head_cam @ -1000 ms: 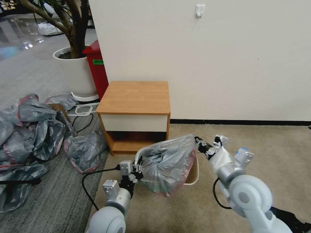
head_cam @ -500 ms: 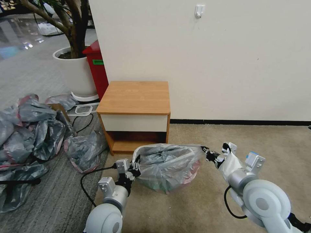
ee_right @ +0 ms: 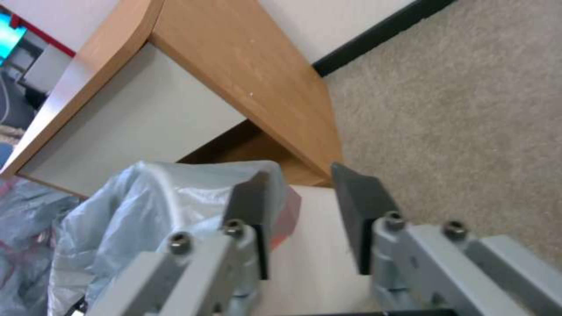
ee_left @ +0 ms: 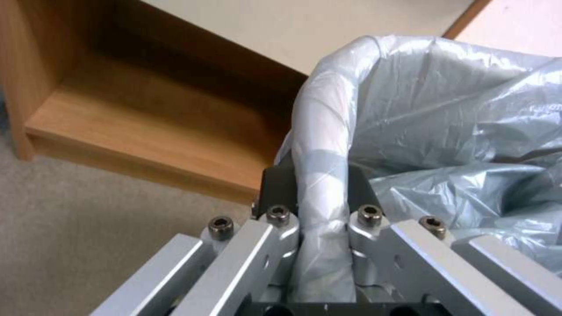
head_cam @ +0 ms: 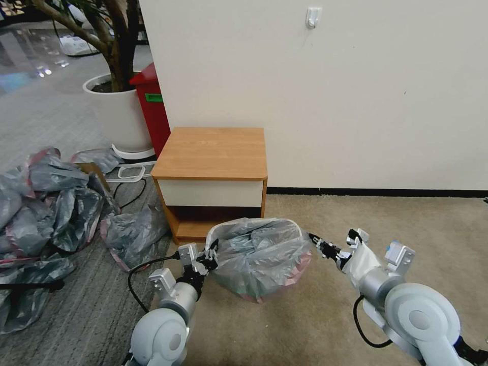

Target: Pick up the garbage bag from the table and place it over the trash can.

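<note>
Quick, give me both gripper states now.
Left gripper: closed on the garbage bag rim.
Right gripper: open, holding nothing, beside the bag.

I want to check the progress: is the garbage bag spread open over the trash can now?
Yes, spread open: the garbage bag mouth gapes upward, draped over the trash can, left gripper pinching its rim.

Carpeted office corner, potted tree (head_cam: pixel 109 46)

table (head_cam: pixel 211 152) close behind trash can (ee_right: pixel 316 245), open carpet (head_cam: pixel 406 218) right
</note>
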Controlling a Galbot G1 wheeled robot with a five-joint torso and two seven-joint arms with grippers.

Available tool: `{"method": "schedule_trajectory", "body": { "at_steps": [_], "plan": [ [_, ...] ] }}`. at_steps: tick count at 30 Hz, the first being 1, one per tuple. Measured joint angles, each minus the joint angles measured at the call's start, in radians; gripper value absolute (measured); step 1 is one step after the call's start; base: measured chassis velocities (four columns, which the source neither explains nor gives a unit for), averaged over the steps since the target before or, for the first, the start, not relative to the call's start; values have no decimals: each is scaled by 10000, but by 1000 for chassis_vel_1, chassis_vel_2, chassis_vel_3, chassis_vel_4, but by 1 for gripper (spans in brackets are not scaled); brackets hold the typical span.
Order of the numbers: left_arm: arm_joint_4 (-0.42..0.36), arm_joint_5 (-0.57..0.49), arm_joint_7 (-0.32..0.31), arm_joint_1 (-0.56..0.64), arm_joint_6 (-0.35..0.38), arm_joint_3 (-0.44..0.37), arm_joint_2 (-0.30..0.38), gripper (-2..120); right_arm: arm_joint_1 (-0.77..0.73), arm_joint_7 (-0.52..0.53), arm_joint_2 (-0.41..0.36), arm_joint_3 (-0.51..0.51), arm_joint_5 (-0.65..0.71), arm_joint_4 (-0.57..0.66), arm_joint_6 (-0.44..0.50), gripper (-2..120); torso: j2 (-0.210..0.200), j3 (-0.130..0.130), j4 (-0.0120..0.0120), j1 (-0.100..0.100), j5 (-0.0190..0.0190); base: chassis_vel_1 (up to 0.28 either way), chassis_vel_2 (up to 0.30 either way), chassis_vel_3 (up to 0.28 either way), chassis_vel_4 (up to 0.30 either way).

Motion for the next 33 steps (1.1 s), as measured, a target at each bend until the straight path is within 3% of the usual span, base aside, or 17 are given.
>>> {"method": "schedule_trajectory", "body": {
  "at_steps": [7,9,10,14,15,18,23,33],
  "plan": [
    [234,-177,-216,-275,47,-151,8,5,-963,-573,202,457,-160,605,369,55,0,0,-3,0,-1,0,0,0,0],
    [256,-504,-460,-400,158,-263,6,5,-1531,-1579,298,572,-472,709,932,65,0,0,-1,0,-1,0,0,0,0],
    [256,-504,-460,-400,158,-263,6,5,-1531,-1579,298,572,-472,709,932,65,0,0,-1,0,-1,0,0,0,0],
    [203,-1081,-928,-536,387,-467,34,5,-2538,-4609,337,633,-1432,220,1865,82,0,0,-2,0,0,0,0,0,0],
    [203,-1081,-928,-536,387,-467,34,5,-2538,-4609,337,633,-1432,220,1865,82,0,0,-2,0,0,0,0,0,0],
    [68,-1412,-1167,-454,481,-601,98,5,-3180,-5924,491,251,-1703,-249,2251,97,0,0,-1,0,-2,0,0,0,0],
    [-97,-1686,-1213,-308,552,-693,140,5,-3398,-6543,679,-194,-1499,-591,2071,100,1,0,-1,0,0,0,0,0,0],
    [-203,-1708,-1207,-313,608,-641,87,5,-3019,-6761,496,-732,-1166,-905,1700,100,0,0,-1,0,0,0,0,0,0]
  ]
}}
